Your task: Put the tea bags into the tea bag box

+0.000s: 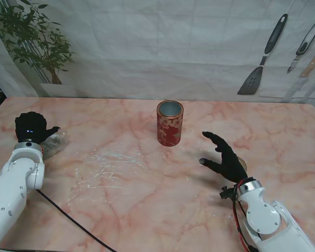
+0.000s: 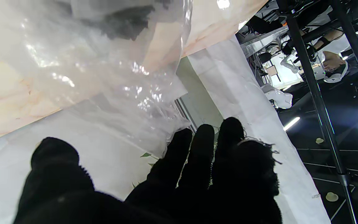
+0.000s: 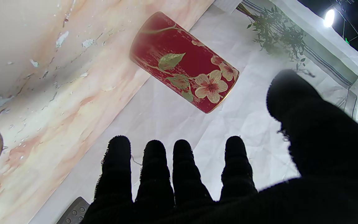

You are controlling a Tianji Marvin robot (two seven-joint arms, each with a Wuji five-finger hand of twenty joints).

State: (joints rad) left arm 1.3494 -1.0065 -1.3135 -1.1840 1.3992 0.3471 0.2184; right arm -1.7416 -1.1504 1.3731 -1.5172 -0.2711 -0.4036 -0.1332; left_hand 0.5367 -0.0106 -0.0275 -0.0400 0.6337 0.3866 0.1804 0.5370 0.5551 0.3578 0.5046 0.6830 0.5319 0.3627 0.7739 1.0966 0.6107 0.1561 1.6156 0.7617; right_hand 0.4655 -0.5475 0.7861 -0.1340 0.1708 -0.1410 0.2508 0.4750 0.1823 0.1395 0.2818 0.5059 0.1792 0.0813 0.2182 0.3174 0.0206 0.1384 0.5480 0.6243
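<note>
A red tea tin (image 1: 169, 123) with a flower pattern stands upright at the table's middle, its top open; the right wrist view shows its side (image 3: 185, 62). My right hand (image 1: 226, 157) hovers to its right and nearer to me, open, fingers (image 3: 154, 174) spread and empty. At the far left my left hand (image 1: 31, 127) rests over a crumpled clear plastic bag (image 1: 53, 143). In the left wrist view the bag (image 2: 89, 62) lies just past my extended fingertips (image 2: 204, 137), thumb apart, nothing pinched. I cannot make out tea bags inside it.
A gold-coloured lid (image 1: 242, 164) lies partly hidden behind my right hand. A black cable (image 1: 68, 218) runs across the table near my left arm. A potted plant (image 1: 37, 42) stands at the back left; kitchen utensils (image 1: 262, 58) hang on the backdrop at the right.
</note>
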